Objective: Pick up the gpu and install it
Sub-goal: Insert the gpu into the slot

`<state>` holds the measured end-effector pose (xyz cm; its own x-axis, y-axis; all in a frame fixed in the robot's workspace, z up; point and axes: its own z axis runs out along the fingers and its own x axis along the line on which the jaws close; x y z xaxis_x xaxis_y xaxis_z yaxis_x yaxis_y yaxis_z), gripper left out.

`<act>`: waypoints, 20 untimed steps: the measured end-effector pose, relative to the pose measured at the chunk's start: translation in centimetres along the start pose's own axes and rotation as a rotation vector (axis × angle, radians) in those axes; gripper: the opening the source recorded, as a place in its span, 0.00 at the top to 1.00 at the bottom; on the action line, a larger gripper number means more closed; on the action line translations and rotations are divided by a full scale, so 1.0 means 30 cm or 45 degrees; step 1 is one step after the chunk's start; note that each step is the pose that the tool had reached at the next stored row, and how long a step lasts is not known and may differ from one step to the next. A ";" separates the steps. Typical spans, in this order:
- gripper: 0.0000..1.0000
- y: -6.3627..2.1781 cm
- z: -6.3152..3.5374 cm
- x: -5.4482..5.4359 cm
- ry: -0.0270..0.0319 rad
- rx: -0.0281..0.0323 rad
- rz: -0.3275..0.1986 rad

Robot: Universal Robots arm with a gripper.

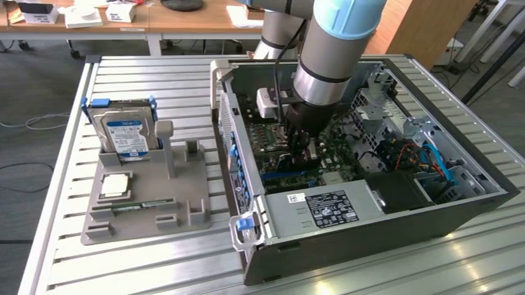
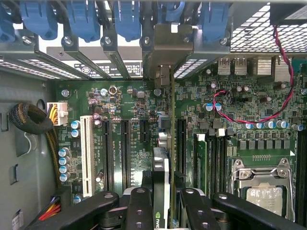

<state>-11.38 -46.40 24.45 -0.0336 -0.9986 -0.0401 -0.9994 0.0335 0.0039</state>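
Observation:
In the wrist view the gpu [image 2: 161,165] is seen edge-on. It is a thin dark card standing upright over the green motherboard [image 2: 129,103], and its metal bracket [image 2: 168,45] reaches the case's rear slot openings. My gripper [image 2: 163,201] is shut on the card, with a black finger [image 2: 139,206] on each side of it. In the exterior view the gripper [image 1: 299,147] is down inside the open computer case [image 1: 369,246], and the gpu [image 1: 289,161] shows as a dark shape below it, just above the board.
A grey parts holder [image 1: 144,203] on the exterior view's left carries a silver hard drive [image 1: 127,132], a processor [image 1: 115,184] and a green memory stick [image 1: 135,207]. Inside the case are the power supply [image 1: 328,209], blue slot latches [image 2: 81,19], a white slot [image 2: 87,155] and the processor socket [image 2: 261,187].

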 end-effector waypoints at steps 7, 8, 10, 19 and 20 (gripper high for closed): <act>0.60 0.000 0.000 0.000 0.0002 0.0001 0.000; 0.60 0.000 0.000 0.000 0.0002 0.0001 0.000; 0.60 0.000 -0.002 0.000 0.0006 -0.0001 0.000; 0.60 0.000 -0.075 -0.003 -0.0018 0.0006 0.000; 0.60 0.000 -0.085 -0.003 -0.0022 0.0007 0.000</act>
<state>-11.37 -46.41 27.00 -0.0336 -0.9986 -0.0418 -0.9994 0.0334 0.0033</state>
